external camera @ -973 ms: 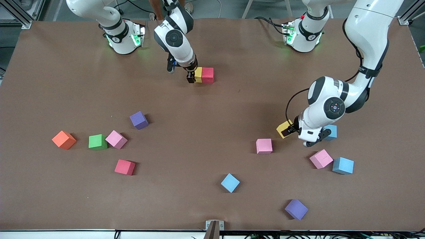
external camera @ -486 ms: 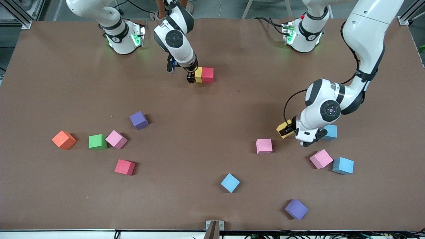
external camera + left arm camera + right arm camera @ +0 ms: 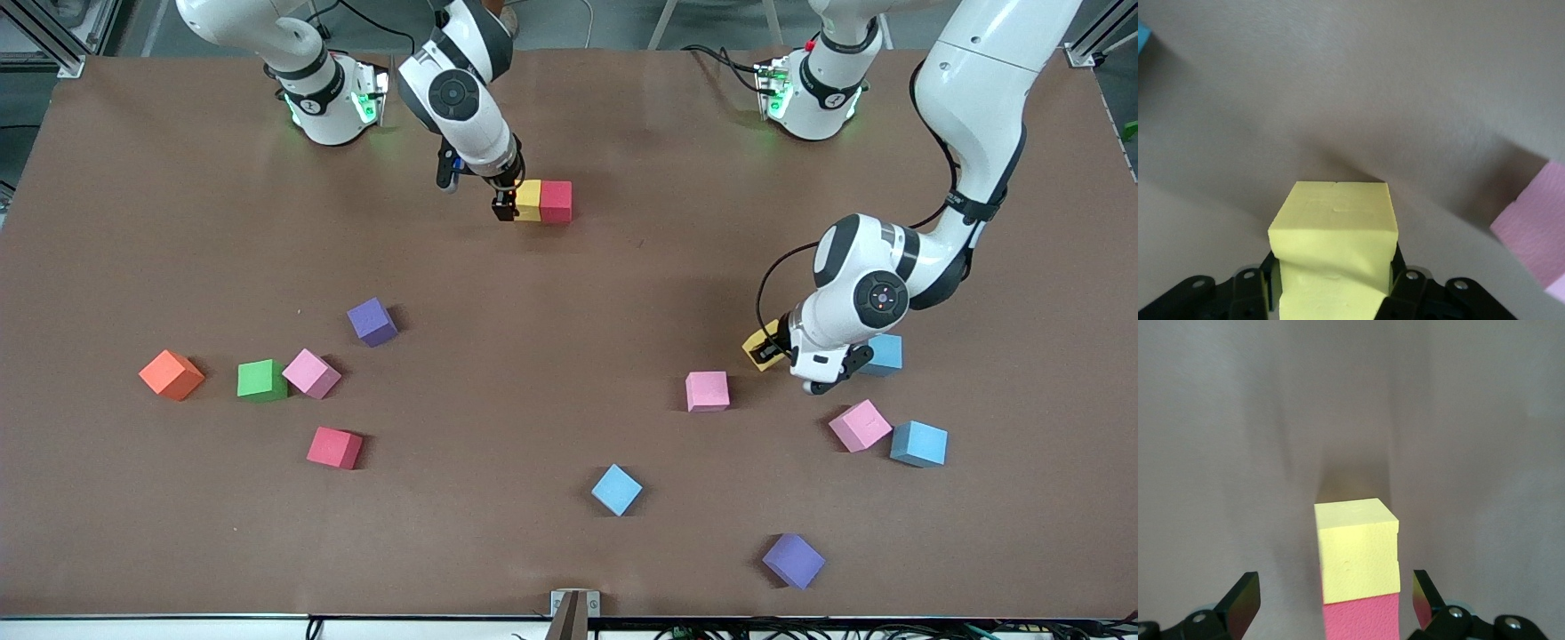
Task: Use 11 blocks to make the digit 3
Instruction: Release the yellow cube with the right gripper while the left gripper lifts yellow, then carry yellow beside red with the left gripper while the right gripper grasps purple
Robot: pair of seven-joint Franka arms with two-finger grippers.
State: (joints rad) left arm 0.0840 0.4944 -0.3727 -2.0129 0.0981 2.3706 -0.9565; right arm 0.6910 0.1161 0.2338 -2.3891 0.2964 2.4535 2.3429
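Note:
A yellow block (image 3: 530, 200) and a red block (image 3: 556, 201) touch side by side near the robots' bases. My right gripper (image 3: 505, 209) stands open at the yellow one's free side; its wrist view shows the yellow block (image 3: 1357, 550) and the red block (image 3: 1361, 617) between wide-apart fingers. Toward the left arm's end, my left gripper (image 3: 766, 349) is shut on a second yellow block (image 3: 760, 345), low at the table. In the left wrist view that yellow block (image 3: 1333, 253) is squeezed between the fingers (image 3: 1406, 283).
Loose blocks lie nearer the front camera: purple (image 3: 372, 321), green (image 3: 261, 380), pink (image 3: 311, 372), red (image 3: 334, 447), pink (image 3: 708, 391), light blue (image 3: 616, 489), purple (image 3: 793, 560), pink (image 3: 860, 425), blue (image 3: 918, 444). Another light blue block (image 3: 886, 354) sits by the left hand. An orange cube (image 3: 171, 374) lies beside the green.
My left gripper has come down and shut on the yellow block. The right arm has drawn back a little toward its base, still open beside the yellow and red pair.

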